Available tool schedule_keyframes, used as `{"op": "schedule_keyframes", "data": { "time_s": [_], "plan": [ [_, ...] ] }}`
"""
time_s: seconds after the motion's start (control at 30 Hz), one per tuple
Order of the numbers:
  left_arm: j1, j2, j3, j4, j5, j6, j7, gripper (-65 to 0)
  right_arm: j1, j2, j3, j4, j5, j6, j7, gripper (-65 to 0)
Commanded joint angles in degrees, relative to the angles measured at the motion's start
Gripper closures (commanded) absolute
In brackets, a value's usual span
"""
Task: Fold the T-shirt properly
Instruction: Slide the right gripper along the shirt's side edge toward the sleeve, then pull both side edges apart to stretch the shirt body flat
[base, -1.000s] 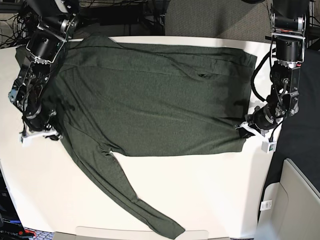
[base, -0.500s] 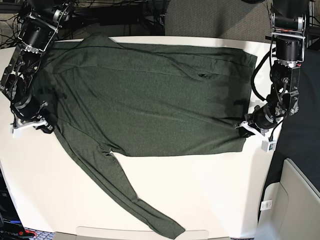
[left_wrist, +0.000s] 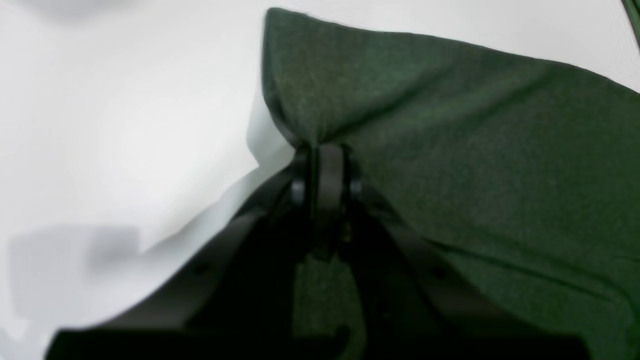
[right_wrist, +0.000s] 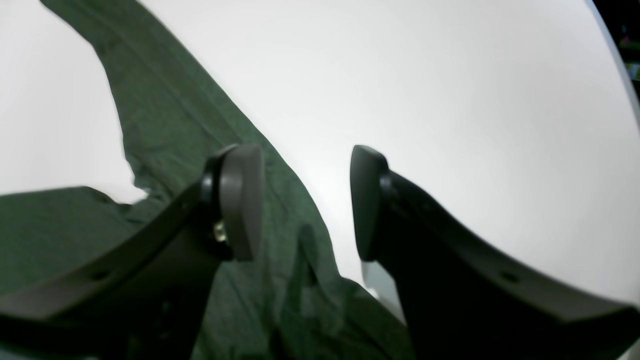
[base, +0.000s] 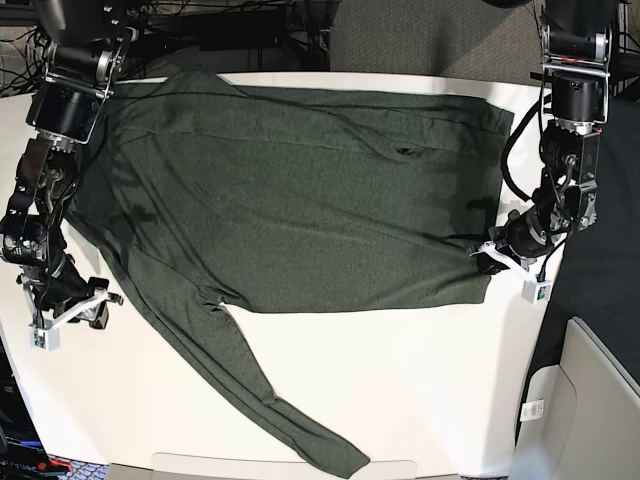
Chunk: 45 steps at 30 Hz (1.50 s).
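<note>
The dark olive-green T-shirt (base: 300, 190) lies spread across the white table (base: 420, 380), one long sleeve (base: 250, 390) trailing toward the front edge. At the shirt's front right corner, my left gripper (base: 486, 255) is shut on the fabric; the left wrist view shows the cloth (left_wrist: 450, 150) bunched into a peak at the closed tips (left_wrist: 320, 150). My right gripper (base: 100, 305) stands open just off the shirt's left side, well above the table. In the right wrist view its fingers (right_wrist: 240, 200) are wide apart, the gripper (right_wrist: 302, 200) holds nothing, and the shirt's edge lies rumpled beneath.
The table's right edge runs just beside the left arm (base: 560, 180). A grey bin or chair (base: 590, 400) stands at the lower right with a white tag on it. Cables and dark equipment (base: 250, 30) crowd the back edge.
The right gripper has opened and let go of the shirt's left edge, then moved toward the front of the table. The fabric there now lies rumpled. The left arm has not moved.
</note>
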<state>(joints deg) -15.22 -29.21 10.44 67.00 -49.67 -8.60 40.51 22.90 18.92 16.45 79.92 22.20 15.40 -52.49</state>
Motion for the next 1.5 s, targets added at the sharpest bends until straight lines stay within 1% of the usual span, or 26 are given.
{"op": "schedule_keyframes", "data": {
  "time_s": [0.0, 0.13, 0.4, 0.47, 0.53, 0.67, 0.8, 1.07, 1.23, 1.3, 1.37, 1.4, 1.47],
  "plan": [
    [-1.3, -1.0, -0.6, 1.0, -0.3, -0.3, -1.0, -0.1, 2.5, 1.2, 0.3, -0.8, -0.2, -0.1, 1.1, -27.1],
    [-1.3, -1.0, -0.6, 1.0, -0.3, -0.3, -1.0, -0.1, 4.0, 1.3, 0.3, -6.2, -0.4, -0.1, 1.2, -27.3],
    [-1.3, -0.9, -0.6, 1.0, -0.3, -0.3, -1.0, -0.1, 5.3, 1.3, 0.2, -12.7, -0.6, -0.1, 1.4, -27.5],
    [-1.3, -1.0, -0.6, 1.0, -0.3, -0.3, -1.0, -0.1, 5.4, 1.2, 0.2, -14.3, -0.8, -0.1, 2.4, -27.5],
    [-1.3, -1.0, -0.6, 1.0, -0.3, -0.3, -1.0, -0.1, 5.3, 1.0, 0.1, -15.9, -2.3, -0.1, 3.9, -27.5],
    [-1.3, -1.0, -0.6, 1.0, -0.3, -0.3, -1.0, -0.1, 5.3, 0.9, -2.3, -17.9, -4.7, -0.1, 5.6, -27.5],
    [-1.3, -1.0, -0.6, 1.0, -0.4, -0.3, -1.0, -0.1, 5.3, 0.9, -5.8, -18.2, -4.9, -0.1, 6.6, -27.4],
    [-0.5, -1.0, -0.7, 2.3, -0.4, -0.3, -1.0, -0.1, 5.4, 0.8, -6.4, -22.6, -4.9, -0.1, 6.6, -27.2],
    [2.0, -0.7, -5.8, 4.4, -0.4, -0.3, -0.7, -0.1, 5.2, 0.8, -6.6, -22.7, -4.9, -0.1, 6.1, -27.1],
    [2.2, -0.7, -6.1, 4.8, -0.4, -0.3, -0.6, -0.1, 5.2, 0.8, -8.1, -22.7, -4.8, -0.1, 6.1, -24.9],
    [2.5, -0.7, -6.2, 4.8, -0.4, -0.3, -0.6, -0.1, 5.1, 0.8, -9.1, -22.7, -4.6, 0.0, 6.1, -17.3],
    [2.5, -0.7, -6.2, 4.8, -0.4, -0.3, -0.6, -0.1, 5.1, 0.6, -9.1, -22.6, -4.6, 0.0, 6.1, -11.9],
    [2.5, -0.7, -6.2, 4.8, -0.4, -0.3, -0.6, -0.1, 5.1, -0.2, -9.0, -22.5, -4.6, 0.0, 6.1, -4.3]
  ]
}}
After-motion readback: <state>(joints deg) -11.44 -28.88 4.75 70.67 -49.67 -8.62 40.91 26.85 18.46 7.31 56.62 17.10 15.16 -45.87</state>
